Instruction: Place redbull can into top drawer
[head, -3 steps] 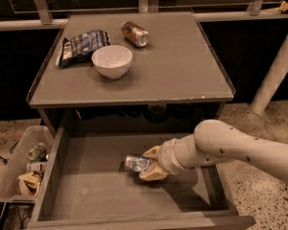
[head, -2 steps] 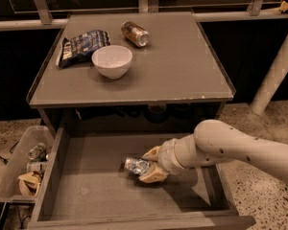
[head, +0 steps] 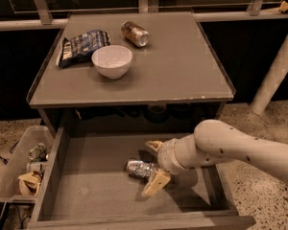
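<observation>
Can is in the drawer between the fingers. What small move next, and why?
Probably draw the gripper straight back and up. Its fingers stand spread apart, the redbull can seems to lie on the top drawer floor between them, so nothing is left to carry.

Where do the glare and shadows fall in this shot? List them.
Camera view: glints sit on the redbull can and on the silver end of the brown-gold can; the white bowl is brightest. Camera view: the claw, open astride the redbull can in the top drawer, and its arm throw a shadow on the drawer floor; the recess under the table is dark.
</observation>
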`<state>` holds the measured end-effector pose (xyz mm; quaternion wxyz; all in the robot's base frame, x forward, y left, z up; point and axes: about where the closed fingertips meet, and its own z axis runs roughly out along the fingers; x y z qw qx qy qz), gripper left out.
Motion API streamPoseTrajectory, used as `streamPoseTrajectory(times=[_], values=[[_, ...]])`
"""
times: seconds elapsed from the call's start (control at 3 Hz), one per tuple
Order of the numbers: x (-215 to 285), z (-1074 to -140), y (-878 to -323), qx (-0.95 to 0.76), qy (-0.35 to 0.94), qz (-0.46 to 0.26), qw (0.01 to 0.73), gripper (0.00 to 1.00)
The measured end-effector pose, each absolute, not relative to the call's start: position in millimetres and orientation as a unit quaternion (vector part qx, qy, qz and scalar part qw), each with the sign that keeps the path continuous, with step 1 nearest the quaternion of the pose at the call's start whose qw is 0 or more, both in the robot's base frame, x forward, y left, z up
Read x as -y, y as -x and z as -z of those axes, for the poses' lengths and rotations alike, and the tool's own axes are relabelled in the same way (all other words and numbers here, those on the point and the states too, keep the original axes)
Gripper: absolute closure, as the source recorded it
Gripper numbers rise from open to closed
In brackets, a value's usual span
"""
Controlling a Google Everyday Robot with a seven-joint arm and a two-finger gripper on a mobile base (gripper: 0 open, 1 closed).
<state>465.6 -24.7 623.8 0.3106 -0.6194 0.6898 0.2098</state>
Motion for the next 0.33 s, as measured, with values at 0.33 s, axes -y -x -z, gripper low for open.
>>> streamPoseTrajectory(times=[0.33], values=[[24.7, -623.8, -465.6, -0.69, 0.619, -0.21, 0.311, 0.0]])
